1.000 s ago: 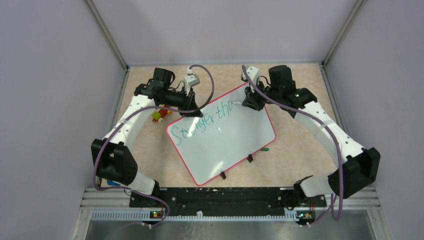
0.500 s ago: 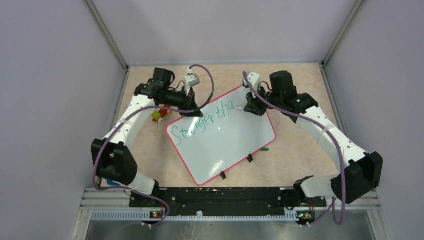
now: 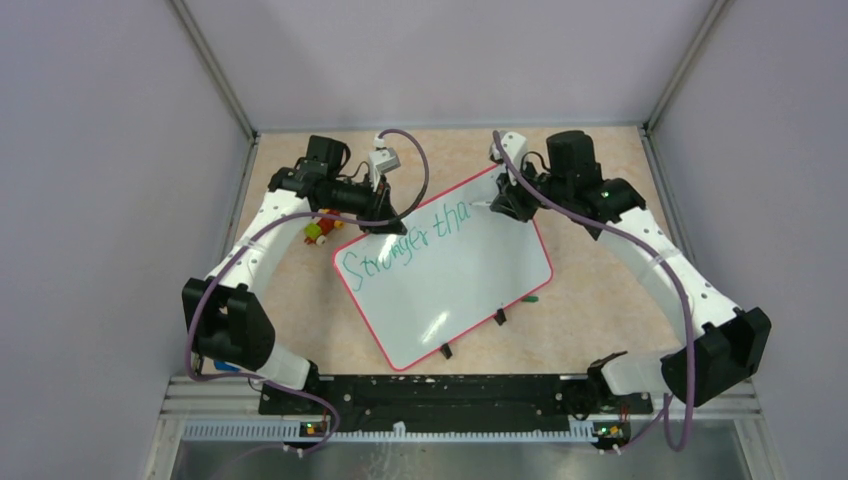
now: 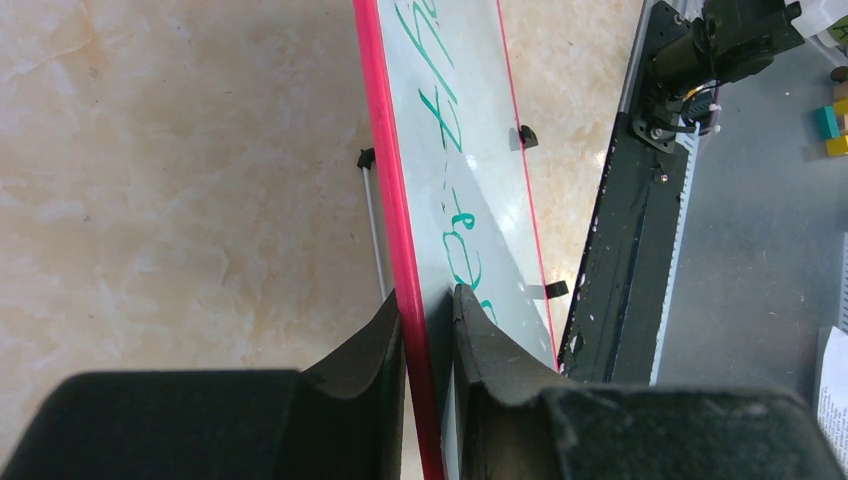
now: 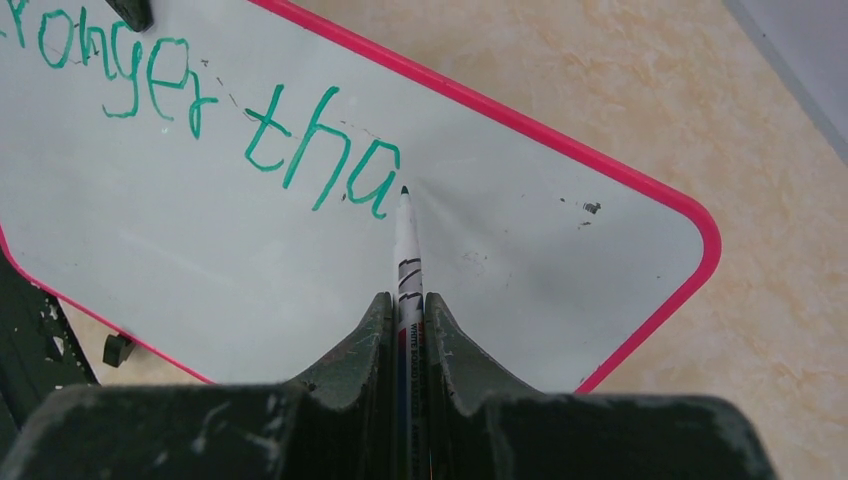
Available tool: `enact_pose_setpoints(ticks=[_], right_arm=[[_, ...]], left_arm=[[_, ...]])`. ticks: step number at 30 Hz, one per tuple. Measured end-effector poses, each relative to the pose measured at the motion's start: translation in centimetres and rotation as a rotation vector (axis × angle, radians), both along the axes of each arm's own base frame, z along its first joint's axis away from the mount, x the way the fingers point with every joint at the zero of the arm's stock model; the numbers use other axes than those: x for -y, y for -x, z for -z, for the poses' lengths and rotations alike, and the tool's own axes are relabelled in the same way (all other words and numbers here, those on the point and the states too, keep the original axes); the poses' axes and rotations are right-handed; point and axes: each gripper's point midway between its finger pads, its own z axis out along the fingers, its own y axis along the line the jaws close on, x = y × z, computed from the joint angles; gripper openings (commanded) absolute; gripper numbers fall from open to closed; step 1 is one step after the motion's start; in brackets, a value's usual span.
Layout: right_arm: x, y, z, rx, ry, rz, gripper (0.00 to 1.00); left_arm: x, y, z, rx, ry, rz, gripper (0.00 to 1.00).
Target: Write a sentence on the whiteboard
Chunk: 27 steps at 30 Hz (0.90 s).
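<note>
The whiteboard (image 3: 450, 290) lies tilted on the tan table, white with a red-pink rim and black clips on its near edge. Green handwriting (image 3: 405, 240) on it reads "Stronger tha"; it also shows in the right wrist view (image 5: 300, 150). My left gripper (image 3: 372, 222) is shut on the board's far-left rim (image 4: 400, 250), one finger on each face. My right gripper (image 3: 497, 208) is shut on a white green-tipped marker (image 5: 408, 260), its tip (image 5: 404, 190) at the board just right of the last "a".
Small coloured toy pieces (image 3: 318, 232) lie on the table left of the board. A green marker cap (image 3: 530, 298) lies by the board's near right edge. Grey walls close in the table; a black rail (image 3: 440, 392) runs along the near edge.
The right arm has shifted a little to the right along the first line. The writing went from "Stronger tho" to "Stronger tha". The left arm and board have not moved.
</note>
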Motion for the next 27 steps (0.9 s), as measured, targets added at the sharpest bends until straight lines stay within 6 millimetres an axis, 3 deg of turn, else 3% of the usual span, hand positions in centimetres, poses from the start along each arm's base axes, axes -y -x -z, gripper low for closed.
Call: enact_pose_setpoints(ticks=[17, 27], right_arm=[[-0.1, -0.9, 1.2, -0.012, 0.025, 0.007, 0.00], [0.6, 0.4, 2.6, -0.027, 0.034, 0.011, 0.00]], left_arm=[[-0.1, -0.1, 0.1, 0.002, -0.008, -0.006, 0.00], [-0.1, -0.1, 0.1, 0.002, -0.008, -0.005, 0.00]])
